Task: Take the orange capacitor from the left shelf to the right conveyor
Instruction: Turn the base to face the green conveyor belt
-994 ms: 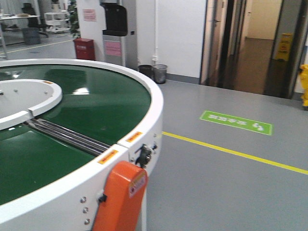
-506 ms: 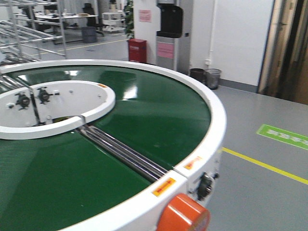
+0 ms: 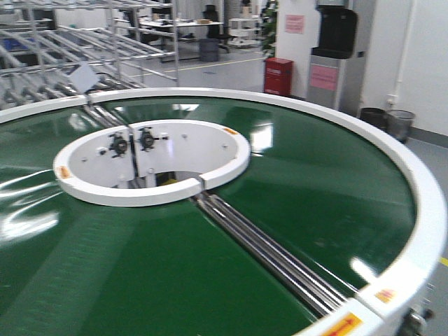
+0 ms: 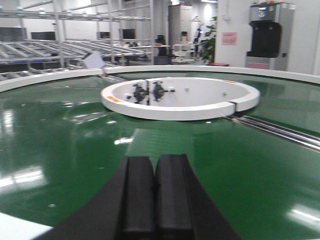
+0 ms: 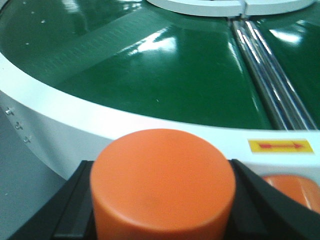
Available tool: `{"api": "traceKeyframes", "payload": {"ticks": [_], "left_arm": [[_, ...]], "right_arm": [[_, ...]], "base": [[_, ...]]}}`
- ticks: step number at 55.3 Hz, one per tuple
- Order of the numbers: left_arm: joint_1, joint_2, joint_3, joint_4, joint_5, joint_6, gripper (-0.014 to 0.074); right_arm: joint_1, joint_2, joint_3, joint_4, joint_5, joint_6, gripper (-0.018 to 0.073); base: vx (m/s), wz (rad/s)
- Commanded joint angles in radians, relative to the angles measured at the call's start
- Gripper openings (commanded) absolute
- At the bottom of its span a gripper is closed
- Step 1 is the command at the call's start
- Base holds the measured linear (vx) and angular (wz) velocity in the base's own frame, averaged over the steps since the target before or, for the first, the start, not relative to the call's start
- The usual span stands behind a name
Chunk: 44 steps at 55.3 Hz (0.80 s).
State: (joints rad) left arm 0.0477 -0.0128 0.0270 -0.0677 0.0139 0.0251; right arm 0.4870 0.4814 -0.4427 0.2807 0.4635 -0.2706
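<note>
The orange capacitor [image 5: 162, 182] fills the bottom of the right wrist view, flat top towards the camera. My right gripper [image 5: 162, 202] is shut on it, with a black finger [image 5: 75, 202] on each side. It hangs just outside the right conveyor's white rim [image 5: 75, 117], and the dark green belt [image 5: 150, 65] lies beyond. My left gripper [image 4: 154, 175] is shut with nothing in it, low over the belt [image 4: 75, 130] and facing the white central ring [image 4: 180, 97]. The front view shows the belt [image 3: 294, 175] and ring [image 3: 154, 157] but neither gripper. The left shelf is in view.
A steel rail [image 3: 266, 245] runs from the ring to the rim. A bare rack of roller tubes [image 3: 63, 49] stands behind the conveyor. A red box [image 3: 278, 75], a water dispenser [image 3: 334, 52] and waste bins [image 3: 388, 119] line the far wall. An orange guard panel [image 5: 292, 190] sits below the rim.
The front view has swung left across the conveyor, so the central ring now sits mid-frame. The orange shape at the bottom edge has left that view.
</note>
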Motion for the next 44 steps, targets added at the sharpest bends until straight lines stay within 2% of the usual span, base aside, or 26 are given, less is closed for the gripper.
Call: {"api": "traceKeyframes", "payload": {"ticks": [1, 23, 44], "left_arm": [[-0.006, -0.011, 0.032, -0.005, -0.082, 0.001, -0.0006], [-0.006, -0.011, 0.032, -0.005, -0.082, 0.001, -0.0006], [-0.006, -0.011, 0.032, -0.005, -0.082, 0.001, -0.0006]], "right_arm": [[0.001, 0.009, -0.032, 0.003, -0.078, -0.011, 0.0317], [0.001, 0.009, -0.032, 0.003, -0.078, -0.011, 0.0317], [0.001, 0.009, -0.032, 0.003, -0.078, -0.011, 0.0317]], "base": [[0.17, 0.42], [0.12, 0.33], [0.06, 0.15]]}}
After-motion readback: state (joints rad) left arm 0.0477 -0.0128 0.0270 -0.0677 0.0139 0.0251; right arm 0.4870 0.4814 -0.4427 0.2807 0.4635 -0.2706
